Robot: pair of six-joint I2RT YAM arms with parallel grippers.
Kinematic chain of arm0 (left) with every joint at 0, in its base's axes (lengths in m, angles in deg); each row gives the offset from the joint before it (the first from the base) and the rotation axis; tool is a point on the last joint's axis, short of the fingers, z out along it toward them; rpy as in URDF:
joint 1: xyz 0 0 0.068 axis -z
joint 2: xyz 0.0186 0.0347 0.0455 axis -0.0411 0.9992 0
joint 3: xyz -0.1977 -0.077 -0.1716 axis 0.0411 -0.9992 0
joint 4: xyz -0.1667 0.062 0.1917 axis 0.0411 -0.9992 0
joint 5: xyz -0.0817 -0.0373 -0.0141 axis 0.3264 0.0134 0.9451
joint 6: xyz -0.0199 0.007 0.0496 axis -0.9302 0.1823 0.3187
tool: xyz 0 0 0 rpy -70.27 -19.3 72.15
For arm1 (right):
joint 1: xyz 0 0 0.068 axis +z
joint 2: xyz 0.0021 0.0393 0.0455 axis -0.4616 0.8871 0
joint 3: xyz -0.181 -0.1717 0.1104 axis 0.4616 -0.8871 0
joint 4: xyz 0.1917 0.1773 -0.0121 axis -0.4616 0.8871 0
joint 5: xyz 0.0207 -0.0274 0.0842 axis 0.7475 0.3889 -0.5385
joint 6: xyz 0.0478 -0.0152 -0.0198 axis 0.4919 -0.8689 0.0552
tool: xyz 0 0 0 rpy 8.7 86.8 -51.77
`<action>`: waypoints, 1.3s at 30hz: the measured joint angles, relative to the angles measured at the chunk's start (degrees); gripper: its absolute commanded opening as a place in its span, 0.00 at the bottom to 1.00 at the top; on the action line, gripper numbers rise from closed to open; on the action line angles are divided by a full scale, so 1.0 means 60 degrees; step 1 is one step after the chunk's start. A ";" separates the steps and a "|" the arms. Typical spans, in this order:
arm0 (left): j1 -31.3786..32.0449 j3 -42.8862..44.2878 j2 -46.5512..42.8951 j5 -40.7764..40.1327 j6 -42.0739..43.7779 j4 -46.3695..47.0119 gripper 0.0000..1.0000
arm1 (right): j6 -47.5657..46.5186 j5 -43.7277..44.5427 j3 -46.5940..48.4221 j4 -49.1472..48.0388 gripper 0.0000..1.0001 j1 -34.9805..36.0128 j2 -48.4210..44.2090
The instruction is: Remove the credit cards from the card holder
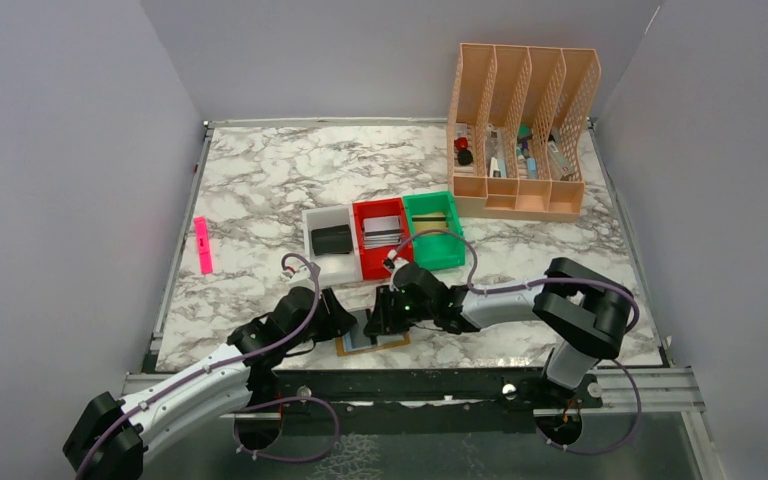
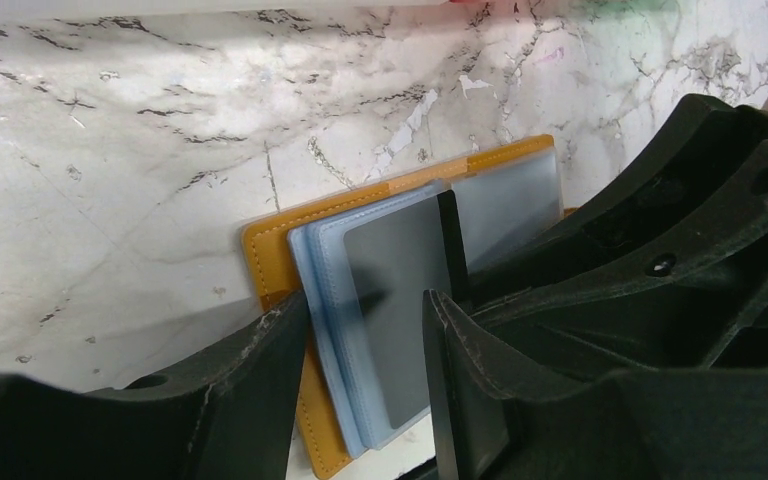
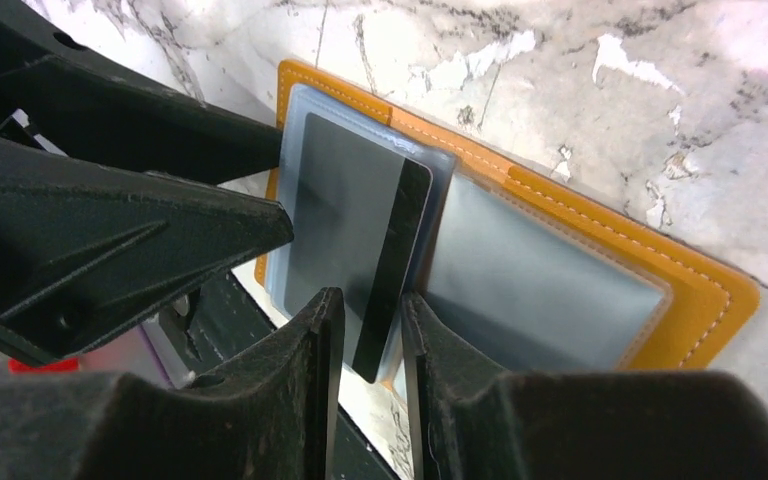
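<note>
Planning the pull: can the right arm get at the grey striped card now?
Likely yes: the right gripper straddles the grey card atop the open card holder; nothing intervenes.

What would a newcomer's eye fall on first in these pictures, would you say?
Probably the left gripper and right gripper close together over the tan card holder at the near edge of the table, a dark striped card between the right one's fingers. Next, the red bin mid-table and the peach file rack at the far right.
</note>
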 measured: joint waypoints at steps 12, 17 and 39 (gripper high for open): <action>0.0000 0.0011 -0.0004 0.0004 0.0062 -0.0040 0.47 | 0.0936 -0.0481 -0.0849 -0.1413 0.01 -0.0062 0.0076; 0.0000 0.0022 -0.0047 0.0007 0.0062 -0.0098 0.48 | 0.1297 -0.0769 -0.1166 -0.2109 0.01 -0.0222 0.0076; 0.0124 0.1100 0.1213 0.1188 0.0743 0.0015 0.54 | 0.1588 -0.0907 -0.1475 -0.2401 0.01 -0.0539 0.0073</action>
